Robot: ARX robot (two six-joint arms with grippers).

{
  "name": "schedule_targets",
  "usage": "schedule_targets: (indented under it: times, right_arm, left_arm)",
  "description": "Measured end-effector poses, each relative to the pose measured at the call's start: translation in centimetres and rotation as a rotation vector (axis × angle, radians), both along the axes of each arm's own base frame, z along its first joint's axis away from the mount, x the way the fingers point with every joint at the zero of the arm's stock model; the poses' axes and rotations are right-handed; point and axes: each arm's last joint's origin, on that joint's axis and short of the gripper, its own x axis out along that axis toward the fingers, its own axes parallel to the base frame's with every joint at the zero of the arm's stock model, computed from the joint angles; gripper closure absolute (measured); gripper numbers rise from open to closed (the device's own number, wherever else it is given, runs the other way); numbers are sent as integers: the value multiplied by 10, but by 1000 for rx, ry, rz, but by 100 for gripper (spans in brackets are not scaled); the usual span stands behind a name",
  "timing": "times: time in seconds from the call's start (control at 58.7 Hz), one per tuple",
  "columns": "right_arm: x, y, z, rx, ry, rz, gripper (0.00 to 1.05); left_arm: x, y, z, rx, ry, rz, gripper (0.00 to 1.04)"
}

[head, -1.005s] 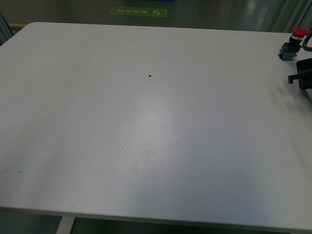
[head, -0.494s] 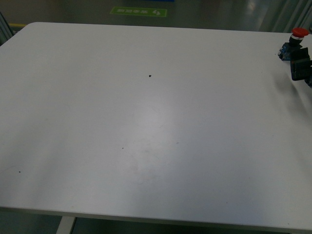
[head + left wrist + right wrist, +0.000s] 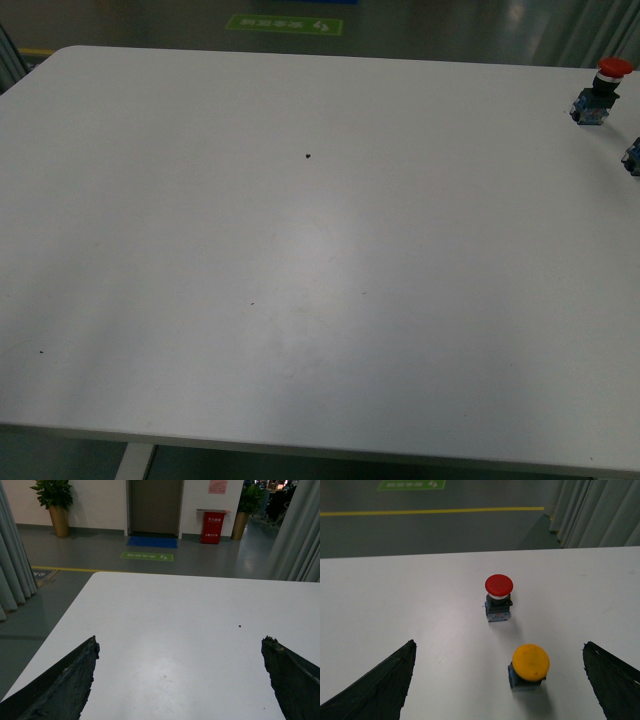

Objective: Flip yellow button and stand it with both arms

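Already the yellow button [image 3: 530,666] appears to stand cap-up on the white table [image 3: 300,250], just beside the red button [image 3: 498,597] and on the nearer side of it as the right wrist camera looks. In the front view only a blue sliver of it shows at the picture's far right edge, a little nearer than the red button [image 3: 603,92] there. The right gripper [image 3: 500,680] has its jaws wide apart, one on each side of the yellow button and touching neither switch. The left gripper [image 3: 177,680] is likewise spread open over bare table, well apart from both buttons, with a small dark speck [image 3: 239,626] ahead of it. The main risk, as I judge it, is the closeness of the two switches: a jaw closing or sweeping in could clip the red button and knock it over. The yellow button sits well in from the table's edge, so a clumsy nudge is unlikely to push it off.
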Motion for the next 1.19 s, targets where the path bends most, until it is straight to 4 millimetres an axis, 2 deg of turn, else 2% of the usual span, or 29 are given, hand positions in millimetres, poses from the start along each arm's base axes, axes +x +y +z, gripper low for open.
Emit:
schedule_targets:
  times: [0.085, 0.187, 0.273, 0.409, 0.477, 0.613, 0.749, 0.92, 1.192]
  right_arm:
    - [-1, -1, 0, 16, -15, -2, 8]
    - [-18, 5, -14, -29, -204, 58, 25]
    - [-44, 15, -17, -56, -296, 70, 41]
    - [-77, 26, -12, -69, -340, 75, 64]
    - [-97, 32, -17, -67, -326, 77, 80]
    - [-122, 37, -24, -72, -318, 72, 102]
    - [-144, 42, -32, -70, -314, 76, 101]
    - [-167, 54, -32, -71, -317, 77, 101]
    - [-194, 54, -31, -71, -315, 77, 101]
  left_arm:
    - [0, 0, 0, 0, -1, 0, 7]
    - [0, 0, 0, 0, -1, 0, 7]
    - [0, 0, 0, 0, -1, 0, 7]
    - [0, 0, 0, 0, -1, 0, 7]
    - [0, 0, 0, 0, -1, 0, 7]
    - [0, 0, 0, 0, -1, 0, 7]
    - [0, 0, 0, 0, -1, 0, 7]
    - [0, 0, 0, 0, -1, 0, 7]
    - [0, 0, 0, 0, -1, 0, 7]
